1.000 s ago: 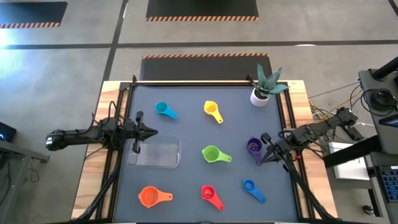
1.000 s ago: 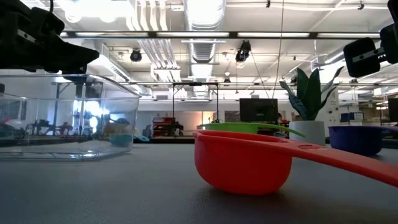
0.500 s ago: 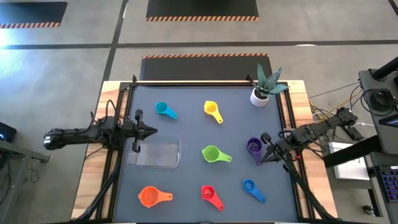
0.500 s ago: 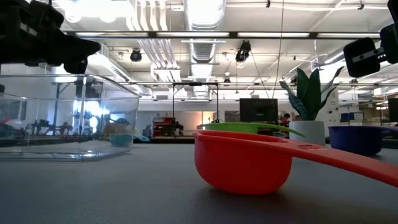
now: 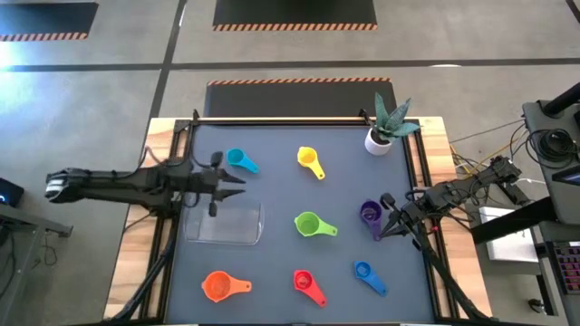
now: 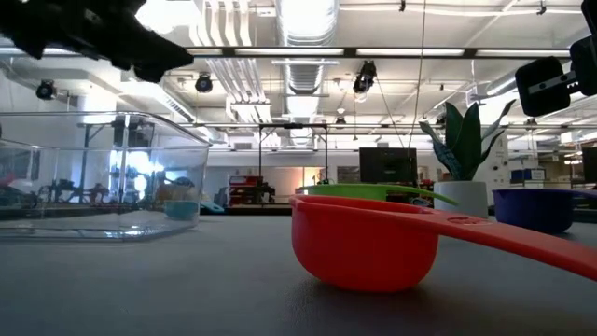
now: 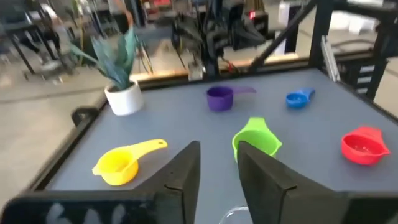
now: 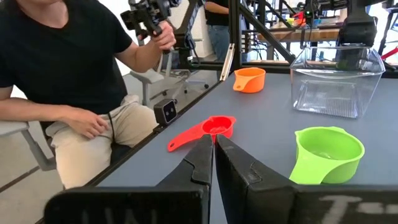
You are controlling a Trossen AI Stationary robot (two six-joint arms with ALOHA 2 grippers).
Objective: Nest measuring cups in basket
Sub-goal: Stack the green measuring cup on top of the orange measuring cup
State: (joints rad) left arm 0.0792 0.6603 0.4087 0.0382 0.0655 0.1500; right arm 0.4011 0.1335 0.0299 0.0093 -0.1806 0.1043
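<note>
Left claw [image 5: 237,181] hovers above the table [image 5: 272,272] with its two fingers a little apart and nothing between them, as the left wrist view shows through the narrow gap. It hangs over the far edge of the basket [image 5: 224,224], and the cyan cup [image 5: 239,160] lies just beyond it and to one side, but I judge it is heading past that cup, toward the green one.

None of the seven cups is in the basket yet; it sits bare on the table just beneath and behind the claw. Ahead of the claw, across the table, are the yellow cup [image 7: 121,163], the green cup [image 7: 256,139] and the red cup [image 7: 362,144]. Farther off in the same direction are the purple cup [image 7: 219,98] and the blue cup [image 7: 298,98]. The orange cup [image 5: 217,286] lies on the other side of the basket from the claw, well apart from it. The cups lie spread out singly, which leaves room to come down on any one without knocking a neighbour.

The right claw [image 5: 384,225] waits at the opposite side of the table, fingers pressed together on nothing, just beside the purple cup and not visibly touching it. A white pot with a plant [image 5: 381,136] stands in the far corner, out of the way.
</note>
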